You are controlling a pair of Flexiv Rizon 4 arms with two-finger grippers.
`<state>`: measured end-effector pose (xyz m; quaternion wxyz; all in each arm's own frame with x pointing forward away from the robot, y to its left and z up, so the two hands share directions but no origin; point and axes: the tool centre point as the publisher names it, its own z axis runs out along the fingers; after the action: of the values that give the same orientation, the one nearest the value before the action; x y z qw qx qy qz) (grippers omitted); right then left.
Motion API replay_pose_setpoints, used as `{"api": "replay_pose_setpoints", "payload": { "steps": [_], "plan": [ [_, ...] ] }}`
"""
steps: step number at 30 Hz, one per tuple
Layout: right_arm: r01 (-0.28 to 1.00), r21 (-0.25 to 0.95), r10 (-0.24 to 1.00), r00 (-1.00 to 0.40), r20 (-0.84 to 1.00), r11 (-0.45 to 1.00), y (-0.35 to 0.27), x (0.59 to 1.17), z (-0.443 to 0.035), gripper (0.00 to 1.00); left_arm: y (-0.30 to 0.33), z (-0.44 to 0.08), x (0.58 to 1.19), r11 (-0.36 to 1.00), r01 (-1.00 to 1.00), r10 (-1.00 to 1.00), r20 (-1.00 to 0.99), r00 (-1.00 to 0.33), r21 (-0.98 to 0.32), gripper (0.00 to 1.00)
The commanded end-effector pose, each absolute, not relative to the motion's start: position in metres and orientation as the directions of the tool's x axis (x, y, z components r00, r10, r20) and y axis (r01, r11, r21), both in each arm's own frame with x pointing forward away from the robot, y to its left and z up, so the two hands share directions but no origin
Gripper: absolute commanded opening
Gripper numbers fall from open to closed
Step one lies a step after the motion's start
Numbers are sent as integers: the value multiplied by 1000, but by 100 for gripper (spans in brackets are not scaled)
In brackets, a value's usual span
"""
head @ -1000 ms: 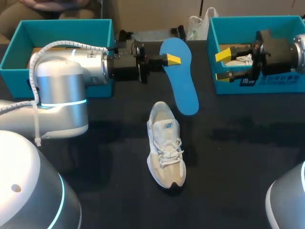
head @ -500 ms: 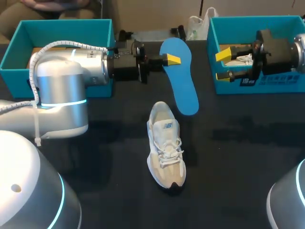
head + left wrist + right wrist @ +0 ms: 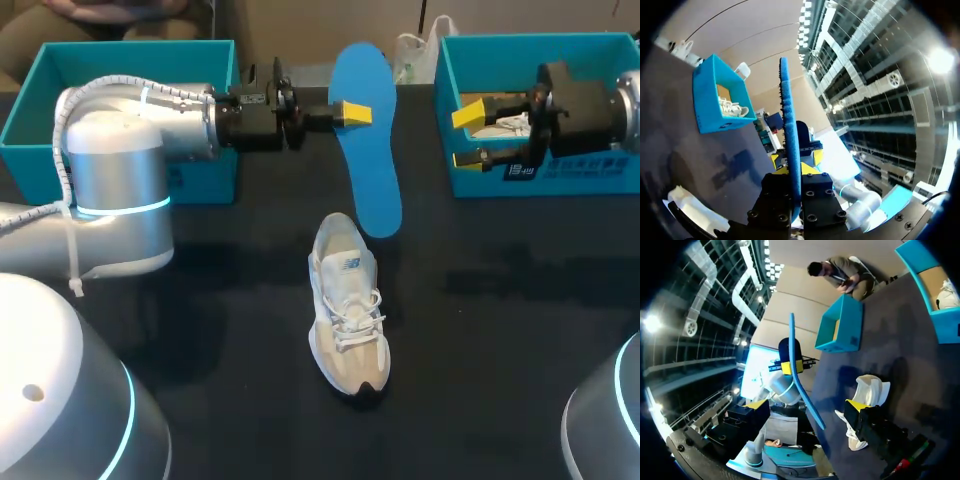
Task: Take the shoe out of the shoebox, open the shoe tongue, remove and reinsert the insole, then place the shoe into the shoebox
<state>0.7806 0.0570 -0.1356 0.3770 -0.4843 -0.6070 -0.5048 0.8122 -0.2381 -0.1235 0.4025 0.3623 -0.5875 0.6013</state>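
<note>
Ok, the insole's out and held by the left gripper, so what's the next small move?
Probably lower the left gripper and tip the blue insole down toward the shoe. The gripper is shut on the insole, holding it off the table, with one end near the shoe's open heel end. Nothing is touching the shoe, so starting reinsertion looks like the natural step.

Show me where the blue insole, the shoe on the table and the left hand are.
insole (image 3: pixel 368 160), head view, middle of its blue face.
shoe (image 3: pixel 347 305), head view, on the laces.
left hand (image 3: pixel 349 112), head view, at the yellow tip against the insole.
</note>
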Motion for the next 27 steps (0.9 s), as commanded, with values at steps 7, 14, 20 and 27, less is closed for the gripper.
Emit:
{"api": "replay_pose_setpoints", "payload": {
  "steps": [7,14,20,27],
  "plan": [
    [969,248,208,-247,946,21,58,781,-136,100,-235,-114,814,-66,-395,-32,398,-917,-916,0],
    [969,248,208,-247,946,21,58,781,-136,100,-235,-113,825,-33,87,-95,-83,-992,-996,0],
    [969,248,208,-247,946,21,58,781,-136,100,-236,-115,833,-22,376,-83,-373,-924,-926,0],
    [969,248,208,-247,946,21,58,781,-136,100,-237,-119,839,-30,562,-54,-561,-826,-826,0]
  ]
}}
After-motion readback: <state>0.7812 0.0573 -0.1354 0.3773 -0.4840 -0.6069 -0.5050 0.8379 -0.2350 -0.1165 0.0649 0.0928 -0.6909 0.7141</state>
